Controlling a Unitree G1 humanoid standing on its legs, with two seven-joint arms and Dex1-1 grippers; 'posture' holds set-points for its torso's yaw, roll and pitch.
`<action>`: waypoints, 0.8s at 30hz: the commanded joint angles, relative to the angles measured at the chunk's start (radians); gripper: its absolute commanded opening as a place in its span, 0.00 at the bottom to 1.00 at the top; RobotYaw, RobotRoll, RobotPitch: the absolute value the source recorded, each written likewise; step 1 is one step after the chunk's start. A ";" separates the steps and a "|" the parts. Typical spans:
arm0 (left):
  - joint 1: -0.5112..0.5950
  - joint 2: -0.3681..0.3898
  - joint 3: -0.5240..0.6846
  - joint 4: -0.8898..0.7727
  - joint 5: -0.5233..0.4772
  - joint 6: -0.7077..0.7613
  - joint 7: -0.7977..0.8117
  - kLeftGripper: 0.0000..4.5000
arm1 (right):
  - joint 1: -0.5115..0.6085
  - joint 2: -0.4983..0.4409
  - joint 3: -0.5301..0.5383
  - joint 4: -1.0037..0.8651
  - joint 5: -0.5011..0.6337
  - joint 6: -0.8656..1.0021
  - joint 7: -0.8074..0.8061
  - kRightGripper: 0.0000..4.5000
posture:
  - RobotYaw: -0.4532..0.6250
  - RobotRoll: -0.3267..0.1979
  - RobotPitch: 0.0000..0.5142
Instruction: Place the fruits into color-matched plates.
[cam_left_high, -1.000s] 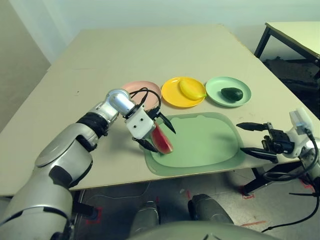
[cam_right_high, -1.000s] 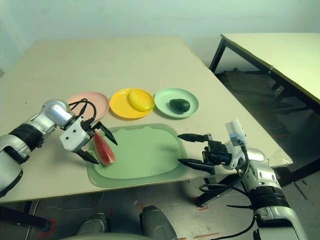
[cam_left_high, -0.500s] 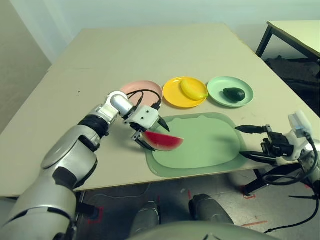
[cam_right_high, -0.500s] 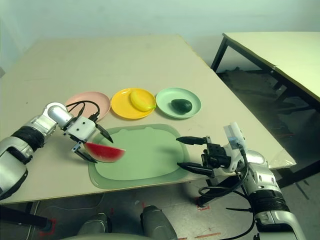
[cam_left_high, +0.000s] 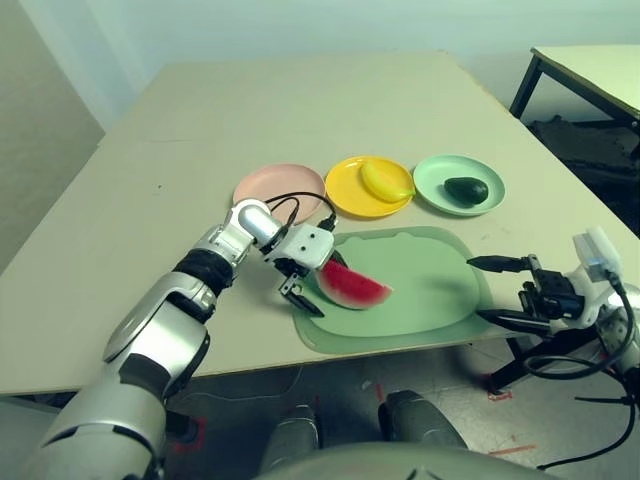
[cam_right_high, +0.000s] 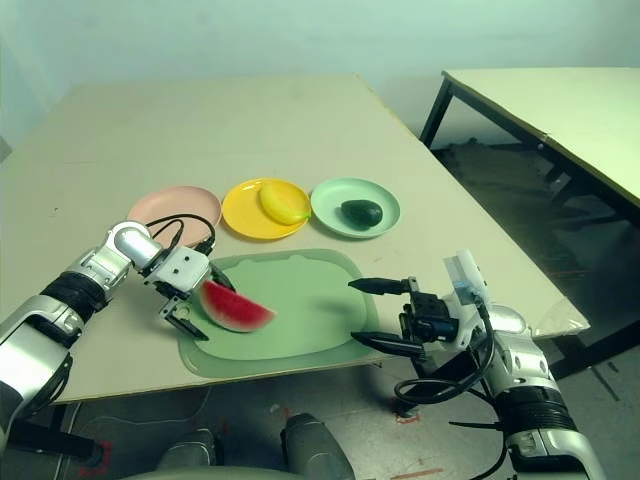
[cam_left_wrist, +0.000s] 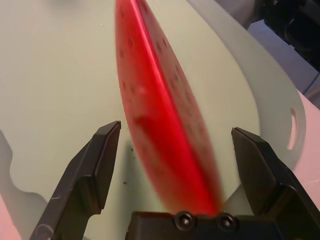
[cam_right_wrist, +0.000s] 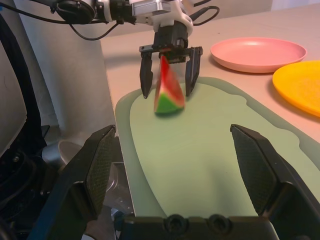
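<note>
Left arm reaches low across the table's near left. The left gripper (cam_left_high: 312, 283) stands spread, fingers either side of the watermelon wedge (cam_left_high: 352, 286) with a gap each side in the wrist view; the wedge is over the left part of the green mat (cam_left_high: 420, 285). The right gripper (cam_left_high: 495, 293) hovers released at the mat's right edge. Pink plate (cam_left_high: 275, 183) lies bare, just far-left of the mat. Banana (cam_left_high: 379, 179) sits on the yellow plate (cam_left_high: 345, 195), avocado (cam_left_high: 465, 189) on the green plate (cam_left_high: 432, 180).

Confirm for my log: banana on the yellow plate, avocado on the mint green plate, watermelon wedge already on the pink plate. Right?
Not quite. In the left eye view the watermelon wedge is over the large green mat, between the left gripper's open fingers; the pink plate holds nothing. Banana and avocado are as you say.
</note>
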 joint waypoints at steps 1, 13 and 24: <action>0.005 -0.014 0.034 -0.010 0.018 0.013 -0.007 1.00 | 0.009 -0.005 0.020 -0.017 -0.019 -0.012 0.002 1.00 | 0.19 0.62 0.00; -0.017 -0.062 0.086 -0.002 0.044 0.053 -0.010 1.00 | 0.018 -0.013 0.043 -0.018 -0.021 -0.032 0.002 1.00 | 0.19 0.62 0.00; -0.017 -0.063 0.081 -0.003 0.062 0.051 -0.010 1.00 | 0.001 -0.028 0.052 -0.007 -0.016 -0.039 0.002 1.00 | 0.19 0.62 0.00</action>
